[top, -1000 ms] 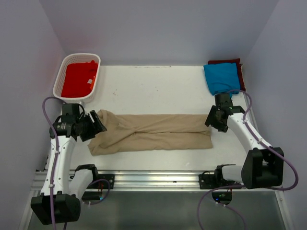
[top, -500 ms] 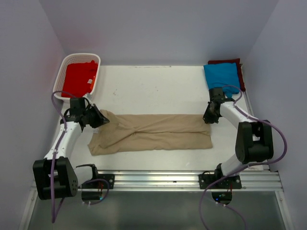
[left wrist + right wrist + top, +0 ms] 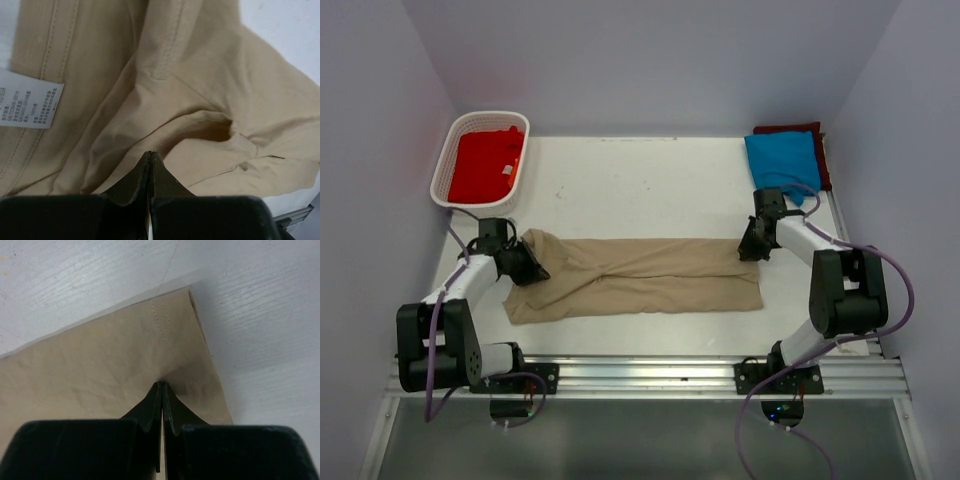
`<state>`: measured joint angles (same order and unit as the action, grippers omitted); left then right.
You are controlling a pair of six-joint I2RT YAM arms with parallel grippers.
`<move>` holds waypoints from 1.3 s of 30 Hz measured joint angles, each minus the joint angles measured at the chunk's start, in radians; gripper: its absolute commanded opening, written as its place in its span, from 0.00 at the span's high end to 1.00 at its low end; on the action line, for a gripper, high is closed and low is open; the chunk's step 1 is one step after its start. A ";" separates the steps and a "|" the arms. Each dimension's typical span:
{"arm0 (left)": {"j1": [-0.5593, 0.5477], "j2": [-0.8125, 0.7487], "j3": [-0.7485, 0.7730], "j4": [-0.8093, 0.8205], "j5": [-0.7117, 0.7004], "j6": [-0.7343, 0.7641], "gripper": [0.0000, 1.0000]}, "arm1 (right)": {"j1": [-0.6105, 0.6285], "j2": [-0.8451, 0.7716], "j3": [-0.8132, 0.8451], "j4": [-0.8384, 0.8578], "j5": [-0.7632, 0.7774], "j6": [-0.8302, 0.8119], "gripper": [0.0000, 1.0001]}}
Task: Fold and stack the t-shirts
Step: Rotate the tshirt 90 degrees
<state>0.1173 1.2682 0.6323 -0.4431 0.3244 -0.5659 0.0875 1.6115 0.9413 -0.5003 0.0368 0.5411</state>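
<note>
Left gripper is empty over the bunched left end of the tan t-shirt, jaws pressed together. Right gripper is likewise empty over the stitched right corner. The shirt is lying folded on the white table between them, its long axis running left to right.
</note>
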 measured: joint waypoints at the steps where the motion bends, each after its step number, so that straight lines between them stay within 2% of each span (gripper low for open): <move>1: 0.000 0.019 -0.010 0.001 -0.001 0.000 1.00 | 0.001 0.000 -0.003 -0.001 -0.001 0.000 1.00; 8: -0.018 0.114 -0.019 0.023 -0.022 -0.003 1.00 | 0.013 0.000 -0.009 -0.003 0.013 -0.002 1.00; 17: -0.021 0.262 0.098 0.044 -0.012 -0.036 1.00 | 0.042 0.001 -0.036 -0.014 0.066 -0.003 1.00; 22: -0.022 0.395 0.230 0.068 -0.011 -0.071 1.00 | 0.073 -0.005 -0.055 0.010 0.093 -0.003 1.00; 28: -0.024 0.556 0.402 0.121 0.012 -0.106 1.00 | 0.175 -0.025 -0.089 0.068 0.134 0.006 1.00; 33: -0.053 0.704 0.589 0.137 0.036 -0.106 1.00 | 0.248 -0.062 -0.127 0.100 0.111 0.032 1.00; 39: -0.090 0.859 0.791 0.153 0.089 -0.114 1.00 | 0.359 -0.129 -0.179 0.055 0.067 0.079 1.00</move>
<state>0.0269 2.1273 1.4235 -0.2905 0.4133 -0.6804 0.4461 1.4830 0.7620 -0.4454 0.1036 0.6201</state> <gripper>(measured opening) 0.005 0.008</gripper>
